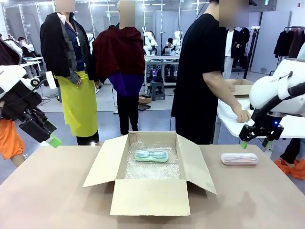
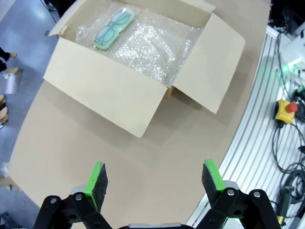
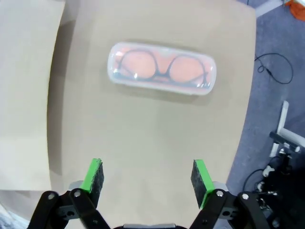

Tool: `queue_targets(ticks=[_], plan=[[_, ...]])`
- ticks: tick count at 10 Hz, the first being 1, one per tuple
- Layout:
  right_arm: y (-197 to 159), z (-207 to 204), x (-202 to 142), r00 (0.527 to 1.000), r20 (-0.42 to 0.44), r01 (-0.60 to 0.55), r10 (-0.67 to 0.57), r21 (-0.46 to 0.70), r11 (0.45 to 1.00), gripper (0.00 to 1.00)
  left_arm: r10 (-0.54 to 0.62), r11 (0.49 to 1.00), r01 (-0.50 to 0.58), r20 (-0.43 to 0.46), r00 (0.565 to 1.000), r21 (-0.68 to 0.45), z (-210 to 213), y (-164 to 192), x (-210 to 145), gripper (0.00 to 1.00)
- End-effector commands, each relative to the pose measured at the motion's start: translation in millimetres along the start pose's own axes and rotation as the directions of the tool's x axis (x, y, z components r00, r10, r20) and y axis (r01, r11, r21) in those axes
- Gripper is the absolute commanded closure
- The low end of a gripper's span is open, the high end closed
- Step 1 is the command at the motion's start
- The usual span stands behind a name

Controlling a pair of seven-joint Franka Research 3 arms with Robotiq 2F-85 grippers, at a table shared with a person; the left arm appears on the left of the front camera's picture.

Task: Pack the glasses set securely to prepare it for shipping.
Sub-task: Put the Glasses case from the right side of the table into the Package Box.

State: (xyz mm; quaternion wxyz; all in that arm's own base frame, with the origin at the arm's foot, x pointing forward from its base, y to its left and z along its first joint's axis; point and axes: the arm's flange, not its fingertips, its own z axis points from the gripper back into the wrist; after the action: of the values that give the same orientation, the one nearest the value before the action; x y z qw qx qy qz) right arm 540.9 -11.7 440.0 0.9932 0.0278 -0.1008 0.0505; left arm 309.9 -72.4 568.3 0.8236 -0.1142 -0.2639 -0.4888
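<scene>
In the middle of the front view an open brown cardboard box (image 1: 147, 191) stands on the tan table (image 1: 47, 191), its four flaps spread outward and its floor lined with clear bubble wrap (image 1: 152, 169). The mint green translucent glasses case (image 1: 151, 155) lies flat on the wrap toward the far wall of the box, with spectacles showing through its lid. The pale pink translucent glasses case (image 1: 239, 159) lies flat on the bare tabletop at centre right, just beyond the box's right flap and apart from it.

The left gripper (image 2: 155, 179) hangs in the air at the left edge of the front view, well apart from the box. In its wrist view the green pads stand wide apart with nothing between them, and the mint case sits far off at the upper left.

The right gripper (image 3: 147, 175) hovers at the right edge of the front view, seemingly a little above and beyond the pink case. Its jaws are spread wide and empty; in its wrist view the pink case lies crosswise above the fingertips, untouched.

A person (image 1: 200, 71) in a black T-shirt stands at the far side, one hand (image 1: 243, 116) on a white surface.
</scene>
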Motion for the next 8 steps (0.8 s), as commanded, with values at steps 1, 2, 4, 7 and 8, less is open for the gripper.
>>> queue_targets(ticks=[1, 2, 4, 7, 8], plan=[[-8, -9, 41, 0.999, -0.044, -0.003, 0.001, -0.026, 1.000, 0.07, -0.017, 1.000, 0.017, 0.006, 1.000, -0.016, 2, 1, -3, 0.00], [-12, -13, 54, 0.999, -0.051, -0.009, 0.008, -0.015, 1.000, 0.07, -0.017, 1.000, 0.017, 0.006, 1.000, -0.016, 2, 1, -3, 0.00], [-19, -19, 74, 0.998, -0.067, -0.007, 0.005, -0.028, 1.000, 0.07, -0.017, 1.000, 0.017, 0.006, 1.000, -0.016, 2, 1, -3, 0.00], [-29, -21, 96, 0.981, -0.115, -0.155, 0.154, 0.004, 0.988, 0.07, -0.017, 1.000, 0.017, 0.006, 1.000, -0.016, 2, 1, -3, 0.00], [-29, -23, 102, 0.940, -0.156, -0.301, 0.303, 0.033, 0.953, 0.07, -0.017, 1.000, 0.017, 0.006, 1.000, -0.016, 2, 1, -3, 0.00]])
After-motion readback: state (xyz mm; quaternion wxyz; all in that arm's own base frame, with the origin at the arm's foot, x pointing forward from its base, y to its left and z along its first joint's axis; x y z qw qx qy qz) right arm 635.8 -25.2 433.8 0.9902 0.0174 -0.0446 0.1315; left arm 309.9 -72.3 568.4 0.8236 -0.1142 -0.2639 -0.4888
